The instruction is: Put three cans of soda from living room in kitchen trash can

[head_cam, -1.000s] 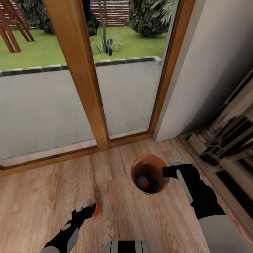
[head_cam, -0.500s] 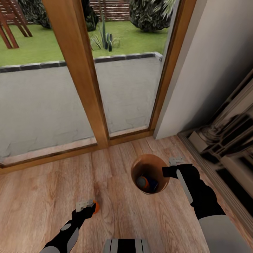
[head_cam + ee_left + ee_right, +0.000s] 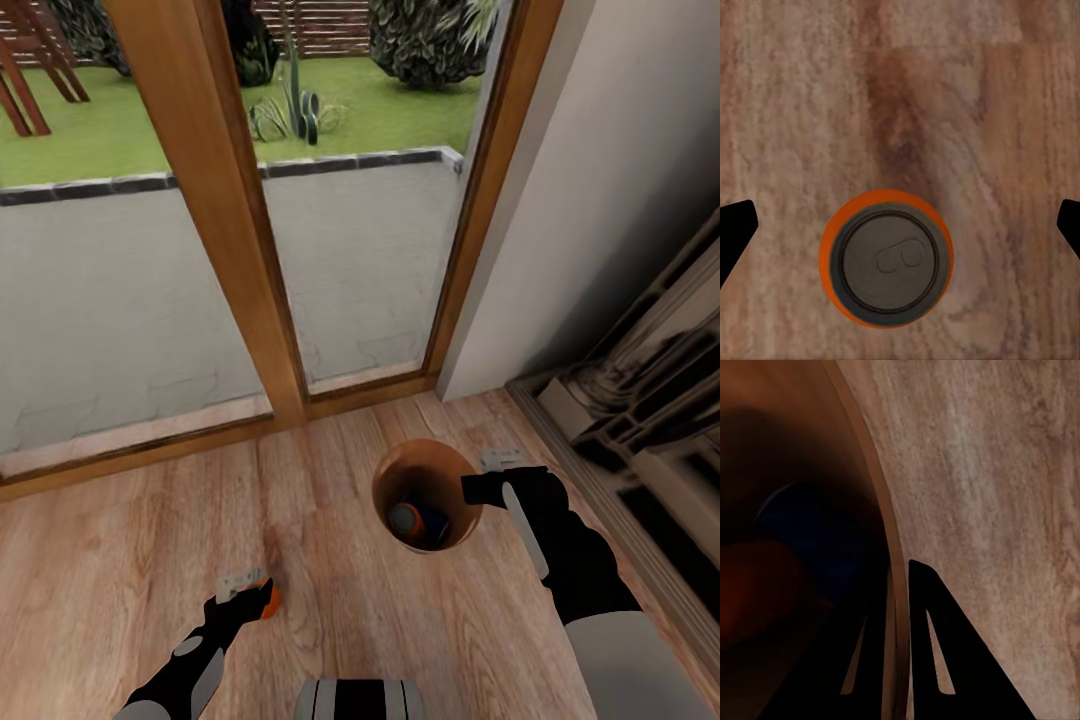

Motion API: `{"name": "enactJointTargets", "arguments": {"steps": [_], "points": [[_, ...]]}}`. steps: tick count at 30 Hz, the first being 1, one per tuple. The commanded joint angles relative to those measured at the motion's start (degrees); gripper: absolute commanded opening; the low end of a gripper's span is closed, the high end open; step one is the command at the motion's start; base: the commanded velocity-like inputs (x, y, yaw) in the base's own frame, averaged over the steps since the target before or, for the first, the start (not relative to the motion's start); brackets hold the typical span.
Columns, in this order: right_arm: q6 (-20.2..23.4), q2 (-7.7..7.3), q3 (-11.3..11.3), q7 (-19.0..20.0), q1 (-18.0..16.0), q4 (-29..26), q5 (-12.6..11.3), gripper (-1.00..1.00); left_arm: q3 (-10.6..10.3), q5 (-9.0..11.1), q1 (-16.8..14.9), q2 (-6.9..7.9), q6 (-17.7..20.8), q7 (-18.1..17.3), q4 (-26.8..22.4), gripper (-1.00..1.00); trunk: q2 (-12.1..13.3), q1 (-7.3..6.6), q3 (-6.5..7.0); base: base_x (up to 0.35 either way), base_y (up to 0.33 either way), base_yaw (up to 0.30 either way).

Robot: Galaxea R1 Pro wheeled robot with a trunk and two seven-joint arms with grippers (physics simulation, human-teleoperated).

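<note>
- Two cans already in the trash can (image 3: 385,475): orange can (image 3: 405,518) and dark blue can (image 3: 434,520) lie at the bottom, touching, per head view.
- Third can (image 3: 270,597), orange, is w/ my left gripper (image 3: 248,587). Left wrist view looks straight down on its dark grey top (image 3: 886,260), upright, wood floor (image 3: 120,540) under it.
- Left jaws: I see both finger tips at the far edges of the wrist view, well apart from the can, so I read it as spread wide, not clamped. Can't tell from these views if the can hangs or stands on the floor; I judge it's standing.
- Right gripper (image 3: 898,637): one finger inside the bin wall, one outside, pinching the copper-brown rim (image 3: 881,510). Closed on the rim, holding the bin steady.
- The bin hangs from my right gripper near the glass door (image 3: 350,220) and dark cabinets (image 3: 650,400), to the right of the third can, near but apart.
- Step in hand, my judgement: picking up last can.
- Next: lower left, close on the can body, lift, swing right over the bin mouth, release. Keep clear of right wrist at the rim.
</note>
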Motion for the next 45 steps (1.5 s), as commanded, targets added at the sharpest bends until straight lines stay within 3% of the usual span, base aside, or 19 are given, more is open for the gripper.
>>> {"name": "enactJointTargets", "arguments": {"steps": [1, 25, 34, 39, 45], "points": [[0.0, 0.01, 0.0, 0.3, 0.0, 0.0, -0.8, -1.0, 0.0, 0.0, 0.0, 0.0, 0.0, 0.0, 0.0, 1.0, 0.0, 0.0, -0.02, 0.009, -0.002, 0.0], [0.0, 0.01, 0.0, 0.3, 0.0, 0.0, -0.8, -1.0, 0.0, 0.0, 0.0, 0.0, 0.0, 0.0, 0.0, 1.0, 0.0, 0.0, -1.71, 0.001, 0.0, 0.0], [0.0, 0.01, 0.0, 0.4, 0.0, 0.0, -0.8, -1.0, 0.0, 0.0, 0.0, 0.0, 0.0, 0.0, 0.0, 1.0, -3.6, 1.97, -3.34, 0.0, 0.0, 0.0], [0.0, 0.01, 0.1, 0.3, 0.0, 0.0, -0.8, -1.0, 0.0, 0.0, 0.0, 0.0, 0.0, 0.0, 0.0, 1.0, -3.6, 1.97, -3.34, 0.0, 0.0, 0.0], [0.0, 0.01, 0.1, 0.4, 0.0, -0.1, -0.8, -1.0, 0.0, 0.0, 0.0, 0.0, 0.0, 0.0, 0.0, 1.0, -6.0, 3.29, -4.41, 0.0, 0.0, 0.0]]}}
